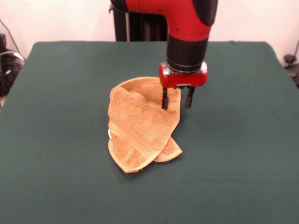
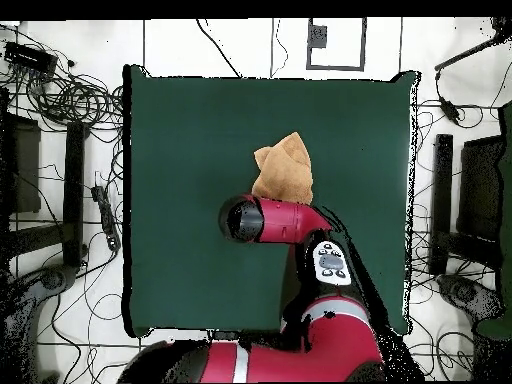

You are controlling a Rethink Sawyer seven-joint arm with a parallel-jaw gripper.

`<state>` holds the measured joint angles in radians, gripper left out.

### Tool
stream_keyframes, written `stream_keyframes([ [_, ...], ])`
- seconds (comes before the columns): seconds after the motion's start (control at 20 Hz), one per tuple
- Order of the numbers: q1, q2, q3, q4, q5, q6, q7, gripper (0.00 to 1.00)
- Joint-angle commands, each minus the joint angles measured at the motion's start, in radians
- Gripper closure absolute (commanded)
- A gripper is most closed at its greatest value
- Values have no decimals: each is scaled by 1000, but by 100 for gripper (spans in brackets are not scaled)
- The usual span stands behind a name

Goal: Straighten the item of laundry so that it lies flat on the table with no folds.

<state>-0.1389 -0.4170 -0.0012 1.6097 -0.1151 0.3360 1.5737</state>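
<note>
The orange-tan towel [image 1: 140, 123] lies crumpled and folded over itself near the middle of the dark green table [image 1: 56, 140]. A bit of white tag shows at its left edge. My gripper [image 1: 177, 101] hangs over the towel's far right edge, its two black fingers [image 1: 165, 99] apart and empty, tips just above the cloth and table. In the overhead view the towel [image 2: 283, 170] shows past the arm's head, which hides the gripper. The table [image 2: 180, 150] extends well beyond the towel.
The red and black arm [image 2: 285, 222] reaches in from the pedestal side. Cables and equipment [image 2: 60, 95] lie on the floor around the table's edges.
</note>
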Motion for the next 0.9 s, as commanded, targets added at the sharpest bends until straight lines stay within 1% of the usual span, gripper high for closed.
stream_keyframes([
  [0.05,4,58,107,-44,-33,-48,73,0],
  [0.55,16,38,98,-36,-30,-31,80,0],
  [0.8,18,75,94,-69,-36,-45,75,0],
  [0.9,20,73,92,-67,-36,-46,77,0],
])
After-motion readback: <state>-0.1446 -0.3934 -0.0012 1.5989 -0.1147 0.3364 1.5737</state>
